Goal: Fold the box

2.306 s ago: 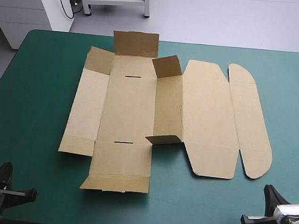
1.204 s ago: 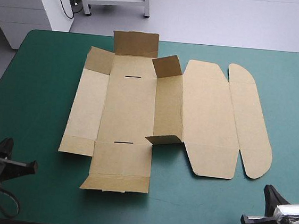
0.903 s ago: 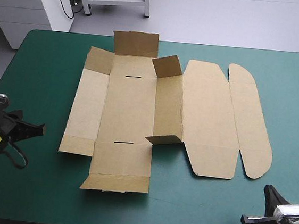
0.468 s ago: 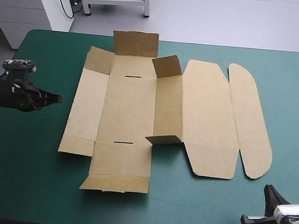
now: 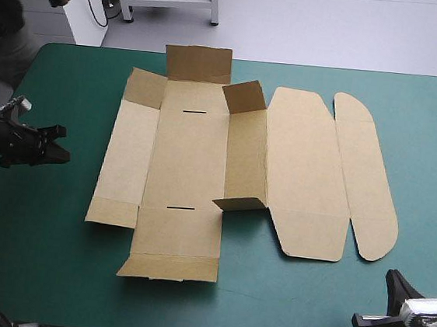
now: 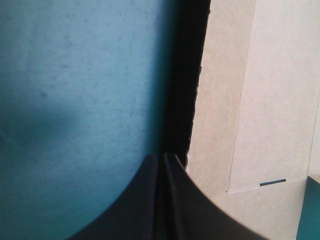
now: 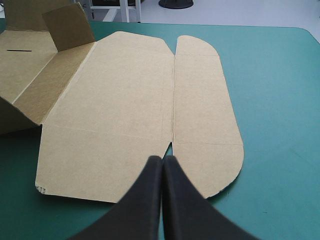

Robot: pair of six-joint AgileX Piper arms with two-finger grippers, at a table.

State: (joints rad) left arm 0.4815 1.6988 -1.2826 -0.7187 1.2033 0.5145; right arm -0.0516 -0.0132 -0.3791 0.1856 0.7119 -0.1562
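- On the table [image 5: 430,154] with the teal-green cover, we see the brown box [image 5: 187,160] lying opened out around the middle, a cut sheet that is mostly flat.
- To the right of the box's base, the lid [image 5: 307,173] lies flat on the cover, and the rounded flap [image 5: 365,179] lies flat along the lid's outer side.
- At the far end of the box's base, the end flap [image 5: 198,63] stands raised.
- On the wall between base and lid, the far corner flap [image 5: 245,96] and the near corner flap [image 5: 239,204] also stand up.
- Left of the box, the left gripper [image 6: 162,158] hangs over the bare cover, its tips just beside the box's left edge. Its black fingers are pressed together with nothing between them.
- On the near side of the rounded flap, apart from the box, the right gripper [image 7: 162,160] points toward the seam between lid and rounded flap. Its fingers are clenched too, and empty.
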